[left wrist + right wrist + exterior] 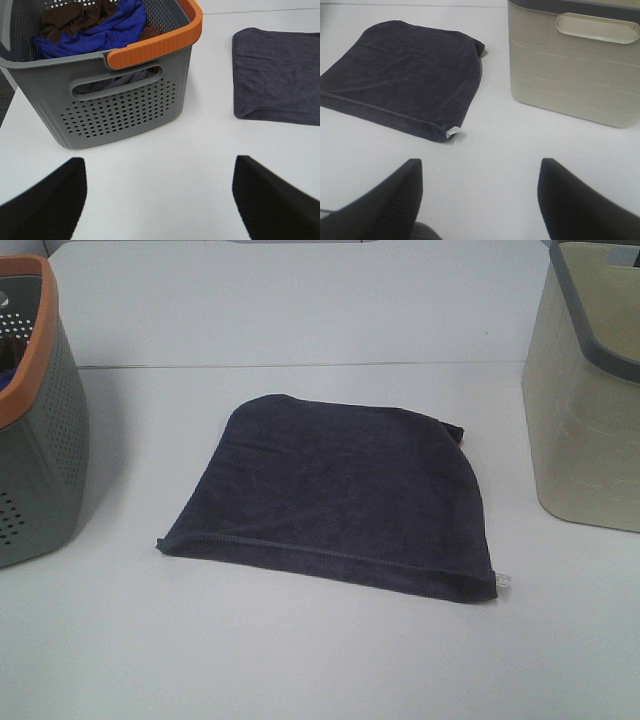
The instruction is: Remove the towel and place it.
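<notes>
The dark navy towel [335, 500] lies flat and folded on the white table [300, 660] between two baskets, its stitched hem toward the near edge and a small white tag [503, 580] at its near right corner. It also shows in the left wrist view [280, 75] and in the right wrist view [405, 75]. My left gripper [159, 200] is open over bare table, apart from the towel and in front of the grey basket. My right gripper [477, 200] is open too, with nothing between its fingers, short of the towel's tagged corner. Neither arm shows in the exterior high view.
A grey perforated basket with an orange rim [35, 410] stands at the left and holds blue and brown cloths [95, 25]. A beige basket with a grey rim [590, 390] stands at the right. A seam crosses the table behind the towel.
</notes>
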`<state>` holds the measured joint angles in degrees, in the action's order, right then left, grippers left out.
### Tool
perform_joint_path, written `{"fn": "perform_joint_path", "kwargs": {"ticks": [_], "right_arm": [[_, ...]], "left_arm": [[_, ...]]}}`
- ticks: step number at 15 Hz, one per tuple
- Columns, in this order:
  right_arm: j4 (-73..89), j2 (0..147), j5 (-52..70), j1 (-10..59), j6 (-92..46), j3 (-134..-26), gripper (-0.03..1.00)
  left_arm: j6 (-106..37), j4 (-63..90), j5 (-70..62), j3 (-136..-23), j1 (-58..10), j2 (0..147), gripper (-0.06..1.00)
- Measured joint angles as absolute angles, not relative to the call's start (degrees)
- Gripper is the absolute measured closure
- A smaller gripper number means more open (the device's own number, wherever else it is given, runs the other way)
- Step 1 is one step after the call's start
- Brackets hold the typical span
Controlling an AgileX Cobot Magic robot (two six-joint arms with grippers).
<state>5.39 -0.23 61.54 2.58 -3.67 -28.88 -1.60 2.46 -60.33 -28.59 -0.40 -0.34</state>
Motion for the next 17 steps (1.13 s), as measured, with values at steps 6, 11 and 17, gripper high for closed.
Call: {"fn": "perform_joint_path", "kwargs": {"ticks": [6,11,17], "right_arm": [[5.39,-0.23,61.48,2.58,-3.67,-28.76,0.31],[5.39,-0.23,61.48,2.58,-3.67,-28.76,0.31],[5.39,-0.23,61.48,2.58,-3.67,-28.76,0.31]], "left_arm": [[-1.60,2.52,-60.28,-28.59,-0.40,-0.34,0.19],[-1.60,2.58,-60.16,-28.59,-0.40,-0.34,0.19],[-1.60,2.58,-60.10,-28.59,-0.40,-0.34,0.19]]}}
